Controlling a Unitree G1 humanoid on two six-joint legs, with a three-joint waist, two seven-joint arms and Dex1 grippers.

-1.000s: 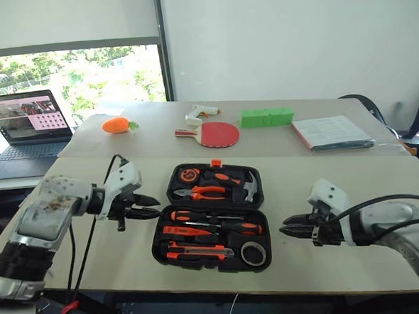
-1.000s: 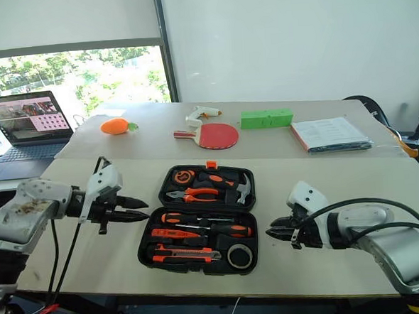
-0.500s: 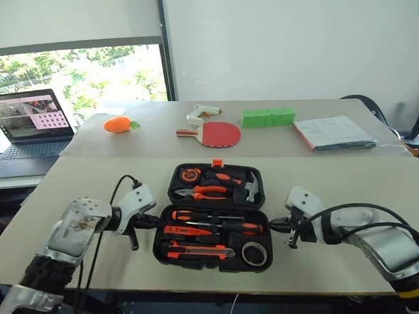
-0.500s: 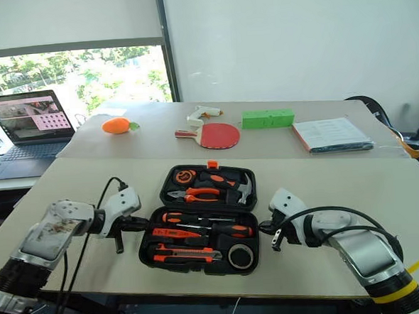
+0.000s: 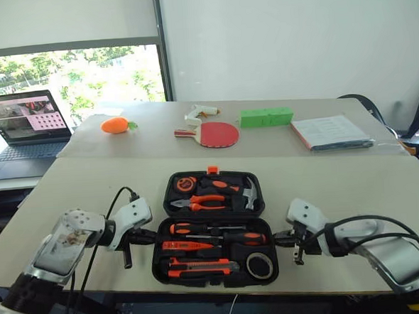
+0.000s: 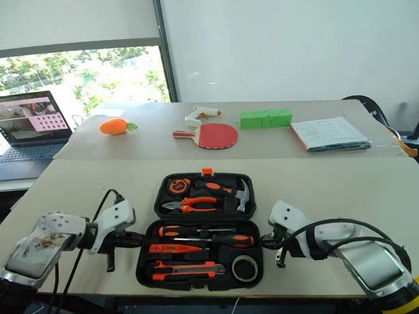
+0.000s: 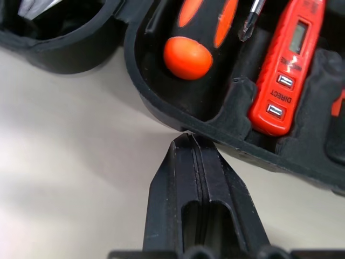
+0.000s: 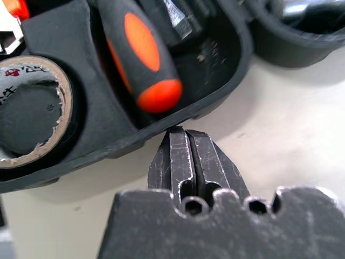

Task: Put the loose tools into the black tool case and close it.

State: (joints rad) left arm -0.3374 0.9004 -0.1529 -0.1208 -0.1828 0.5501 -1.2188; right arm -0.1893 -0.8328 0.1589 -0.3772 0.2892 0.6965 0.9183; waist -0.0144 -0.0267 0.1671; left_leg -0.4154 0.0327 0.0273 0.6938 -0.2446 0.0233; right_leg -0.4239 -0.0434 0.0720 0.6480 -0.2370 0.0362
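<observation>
Fingers of the left gripper [image 7: 188, 141] and right gripper [image 8: 180, 132], pressed together, touch opposite rims of the open black tool case [image 5: 215, 270].

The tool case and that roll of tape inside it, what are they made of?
The black tool case looks like hard moulded plastic with a dull matt finish: its rim is smooth and rounded, with shaped recesses for each tool. The tape roll looks like black glossy tape wound on a pale cardboard-like core with a rough, frayed inner edge, though that is a guess.
</observation>
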